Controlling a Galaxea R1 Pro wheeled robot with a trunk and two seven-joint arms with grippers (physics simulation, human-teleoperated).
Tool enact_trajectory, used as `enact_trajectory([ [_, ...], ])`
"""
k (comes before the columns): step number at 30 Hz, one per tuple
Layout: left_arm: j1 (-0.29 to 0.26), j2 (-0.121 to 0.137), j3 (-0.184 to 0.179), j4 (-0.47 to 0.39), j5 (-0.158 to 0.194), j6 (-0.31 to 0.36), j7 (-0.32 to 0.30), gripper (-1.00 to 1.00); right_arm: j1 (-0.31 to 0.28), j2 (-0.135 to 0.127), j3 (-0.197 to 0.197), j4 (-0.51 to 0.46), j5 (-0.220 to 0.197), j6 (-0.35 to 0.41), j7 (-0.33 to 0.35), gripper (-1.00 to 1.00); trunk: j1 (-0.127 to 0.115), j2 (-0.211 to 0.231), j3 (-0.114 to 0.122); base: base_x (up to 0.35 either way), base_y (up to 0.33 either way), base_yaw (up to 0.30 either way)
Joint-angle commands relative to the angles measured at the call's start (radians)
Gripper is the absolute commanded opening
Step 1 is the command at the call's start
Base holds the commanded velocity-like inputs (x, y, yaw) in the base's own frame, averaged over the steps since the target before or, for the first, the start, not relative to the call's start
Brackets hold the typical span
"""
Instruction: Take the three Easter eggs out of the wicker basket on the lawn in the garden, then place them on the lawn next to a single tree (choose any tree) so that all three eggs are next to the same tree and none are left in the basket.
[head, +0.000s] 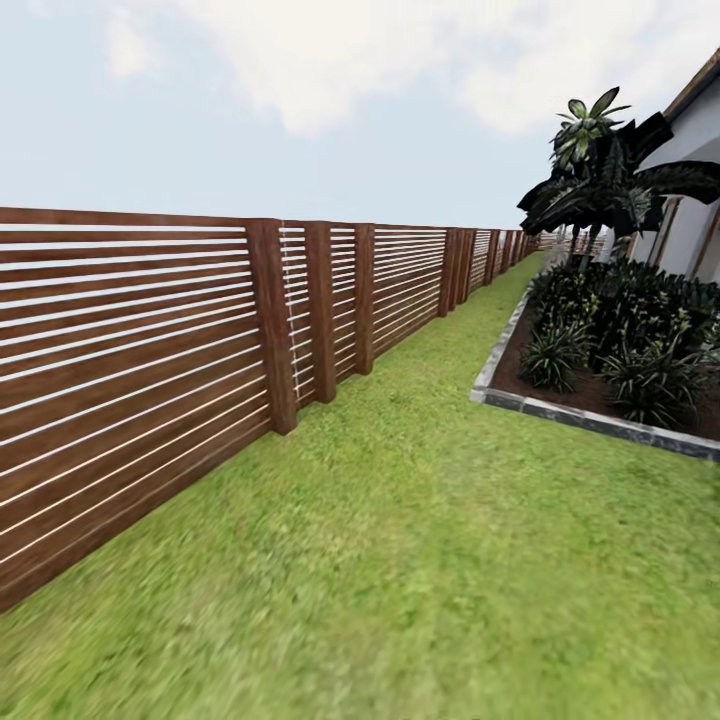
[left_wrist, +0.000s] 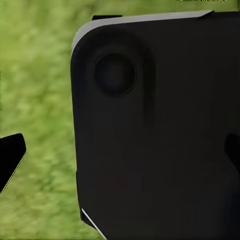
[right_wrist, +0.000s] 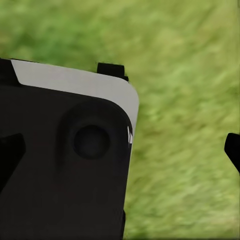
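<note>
Mottled green lawn (head: 420, 560) bordered by dark brown slatted wooden fence (head: 130, 360) along its left edge, stone-edged planting bed (head: 590, 410) at right. No telling whether grippers apart or together. Blurred grass beneath both wrists.

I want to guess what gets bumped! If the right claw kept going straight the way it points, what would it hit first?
Probably the lawn: past the fingertip, the right wrist view shows blurry grass. A dark part of the robot's own body sits close beside that line, and depth is hard to judge.
</note>
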Motion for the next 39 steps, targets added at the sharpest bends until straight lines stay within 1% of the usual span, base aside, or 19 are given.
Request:
enact_trajectory([
  [1,0.001,0.0,0.0,-0.002,-0.001,-0.001,0.002,1.0,-0.001,0.0,0.002,0.001,0.01,-0.002,0.0,1.0,0.0,0.0,-0.001,0.0,0.0,-0.27],
  [34,0.0,0.0,-0.001,-0.001,-0.002,-0.001,0.001,1.0,-0.001,0.0,0.003,0.002,0.01,-0.002,0.0,1.0,0.0,0.0,-0.001,0.0,0.0,-0.27],
  [37,0.001,0.002,-0.004,0.005,-0.004,0.002,0.002,1.0,-0.001,0.0,0.003,0.002,0.01,-0.002,0.0,1.0,0.0,0.0,-0.001,0.0,0.0,-0.27],
  [39,0.001,0.003,-0.004,0.031,-0.004,0.004,0.002,1.0,-0.001,0.0,0.002,0.002,0.01,-0.002,0.0,1.0,0.0,0.0,-0.001,0.0,0.0,-0.27],
])
